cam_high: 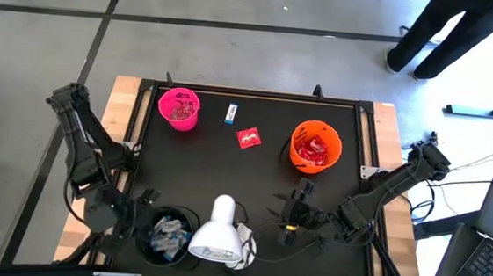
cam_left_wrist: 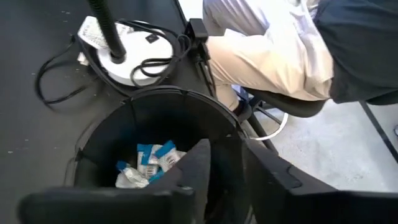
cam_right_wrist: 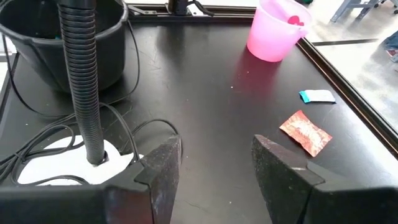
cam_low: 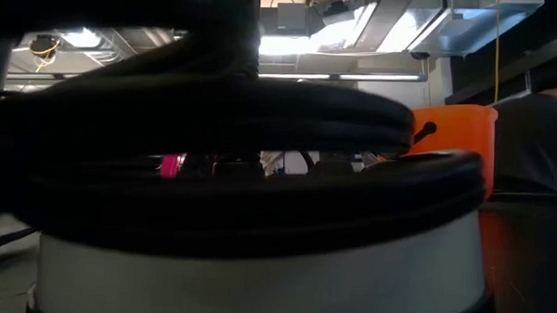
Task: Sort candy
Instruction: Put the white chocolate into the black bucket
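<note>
My left gripper, jaws parted and empty, hangs over the black cup. Two candies lie loose between the pink and orange cups: a bar pointing front-to-back, a red packet askew. Right gripper open, empty.

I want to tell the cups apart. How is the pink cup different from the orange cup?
The pink cup is smaller and see-through pale in the right wrist view; the orange cup is bigger and solid-coloured. The pink cup holds tiny pinkish pieces, the orange cup red packets. The pink cup stands on the left arm's side of the table, the orange cup on the right arm's side. Both stand upright on the black table, open on top.
</note>
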Available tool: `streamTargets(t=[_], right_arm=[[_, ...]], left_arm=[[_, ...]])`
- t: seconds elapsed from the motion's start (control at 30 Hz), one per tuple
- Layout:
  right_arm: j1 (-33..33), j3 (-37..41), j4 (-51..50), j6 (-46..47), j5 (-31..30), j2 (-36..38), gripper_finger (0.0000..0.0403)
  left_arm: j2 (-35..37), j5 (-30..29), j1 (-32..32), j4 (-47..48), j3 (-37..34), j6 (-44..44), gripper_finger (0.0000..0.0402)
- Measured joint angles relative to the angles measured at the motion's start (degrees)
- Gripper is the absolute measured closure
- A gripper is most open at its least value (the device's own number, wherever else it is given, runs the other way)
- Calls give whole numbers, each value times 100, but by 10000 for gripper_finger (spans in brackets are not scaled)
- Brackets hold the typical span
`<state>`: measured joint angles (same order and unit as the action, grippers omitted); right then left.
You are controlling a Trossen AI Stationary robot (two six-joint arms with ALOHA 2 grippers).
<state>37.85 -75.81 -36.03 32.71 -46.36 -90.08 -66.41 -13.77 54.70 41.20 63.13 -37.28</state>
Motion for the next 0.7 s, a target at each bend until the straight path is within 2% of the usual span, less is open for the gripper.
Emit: streamTargets(t=[0.17,0.4,0.57,0.7], right_arm=[[0,0,-2,-1,47,0,210],[0,0,225,-75,51,0,210],[0,0,692,-471,98,0,210],[0,0,784,-602,89,0,210]], left_arm=[[60,-3,-266,56,0,150,281],[479,-108,-1029,348,0,1224,273],[1026,-538,-2016,393,0,2512,273],[1292,-181,-3226,146,0,3509,273]])
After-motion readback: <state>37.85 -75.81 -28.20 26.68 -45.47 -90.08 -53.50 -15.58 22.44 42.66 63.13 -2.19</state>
